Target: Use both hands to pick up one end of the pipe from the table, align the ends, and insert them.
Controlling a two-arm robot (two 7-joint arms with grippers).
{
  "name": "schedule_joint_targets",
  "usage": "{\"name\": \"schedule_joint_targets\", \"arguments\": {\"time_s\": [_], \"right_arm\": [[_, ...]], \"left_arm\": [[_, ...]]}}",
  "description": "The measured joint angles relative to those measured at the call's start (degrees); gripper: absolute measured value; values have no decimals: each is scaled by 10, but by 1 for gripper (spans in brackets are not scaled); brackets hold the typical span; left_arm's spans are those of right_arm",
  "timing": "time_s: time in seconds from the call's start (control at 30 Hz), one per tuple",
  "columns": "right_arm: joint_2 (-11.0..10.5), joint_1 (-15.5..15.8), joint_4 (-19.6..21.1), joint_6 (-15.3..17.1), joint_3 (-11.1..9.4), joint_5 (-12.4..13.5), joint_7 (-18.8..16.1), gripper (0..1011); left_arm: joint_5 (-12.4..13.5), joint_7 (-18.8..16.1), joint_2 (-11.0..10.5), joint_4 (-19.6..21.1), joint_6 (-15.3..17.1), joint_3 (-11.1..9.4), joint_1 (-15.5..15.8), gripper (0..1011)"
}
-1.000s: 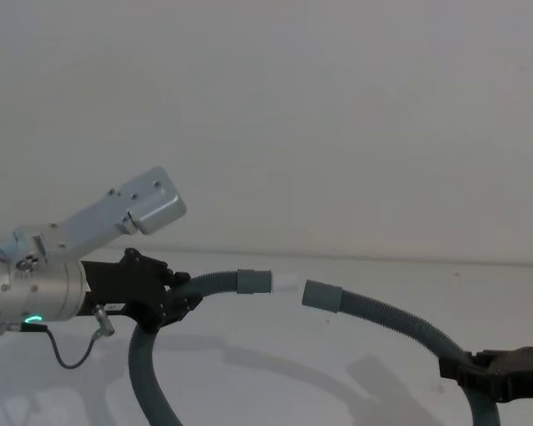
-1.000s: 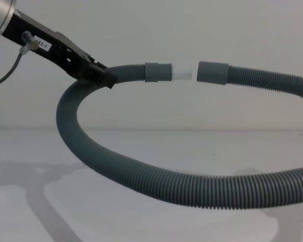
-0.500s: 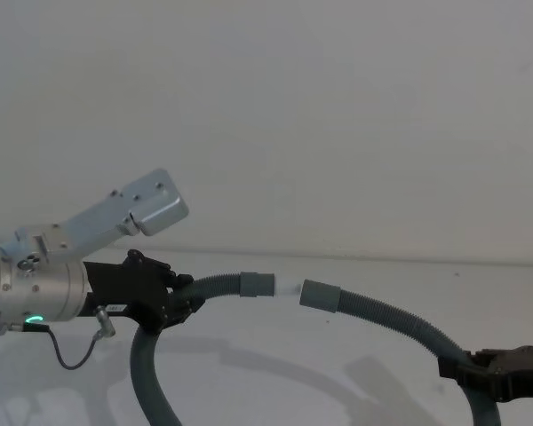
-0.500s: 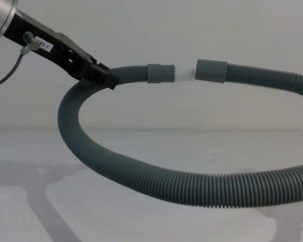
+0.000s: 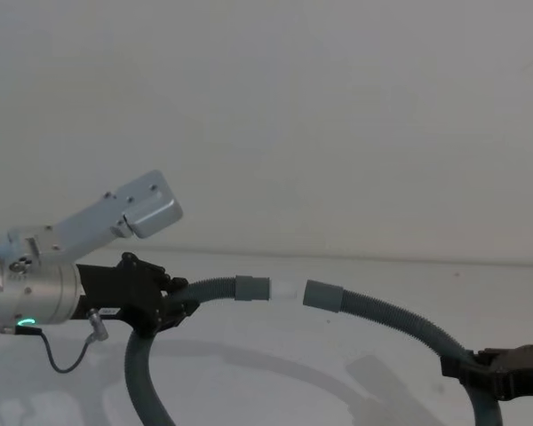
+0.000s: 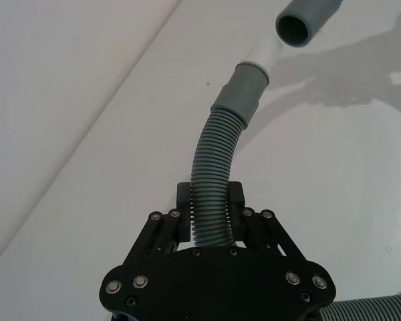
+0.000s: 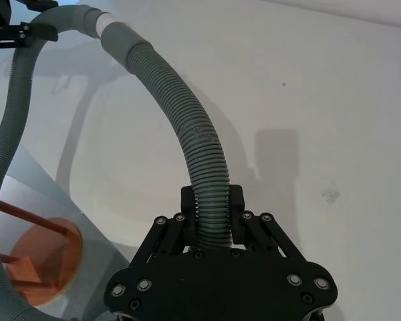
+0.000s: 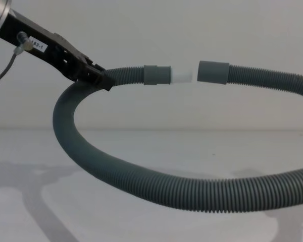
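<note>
The pipe (image 8: 141,182) hangs in a loop above the white table (image 8: 35,151). My left gripper (image 5: 179,306) is shut on the corrugated hose a short way behind the cuff (image 8: 156,74) with the whitish tip (image 8: 181,76). At the lower right, my right gripper (image 5: 457,366) is shut on the hose well behind the other cuff (image 8: 213,72). The two ends face each other roughly level, with a small gap between tip and open cuff. In the left wrist view the fingers (image 6: 237,200) clamp the hose and the open cuff (image 6: 306,19) lies just past the tip. The right gripper (image 7: 212,200) grips the hose likewise.
A thin black cable (image 5: 67,359) dangles from my left wrist. A plain pale wall stands behind the table. Past the table's edge, the right wrist view shows an orange stool (image 7: 40,257) on the floor below.
Half a second ago the whitish tip nearly touched the open cuff. My left gripper has drawn back left and slightly down, reopening a small gap. The right gripper has hardly moved.
</note>
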State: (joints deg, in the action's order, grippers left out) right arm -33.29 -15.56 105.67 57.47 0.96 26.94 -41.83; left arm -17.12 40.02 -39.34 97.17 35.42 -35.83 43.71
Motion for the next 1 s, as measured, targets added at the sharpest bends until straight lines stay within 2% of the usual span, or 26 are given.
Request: {"name": "schedule_joint_targets", "arguments": {"time_s": [0.5,1.0], "right_arm": [[-4,-5,-3,0,5,3,7,255],[-9,-8,-3,-6,10,8,9,255]], "left_arm": [[-8,5,-10,-2,-3,-5,4,290],[-10,16,-12,-16,-14,-18,19,290]]}}
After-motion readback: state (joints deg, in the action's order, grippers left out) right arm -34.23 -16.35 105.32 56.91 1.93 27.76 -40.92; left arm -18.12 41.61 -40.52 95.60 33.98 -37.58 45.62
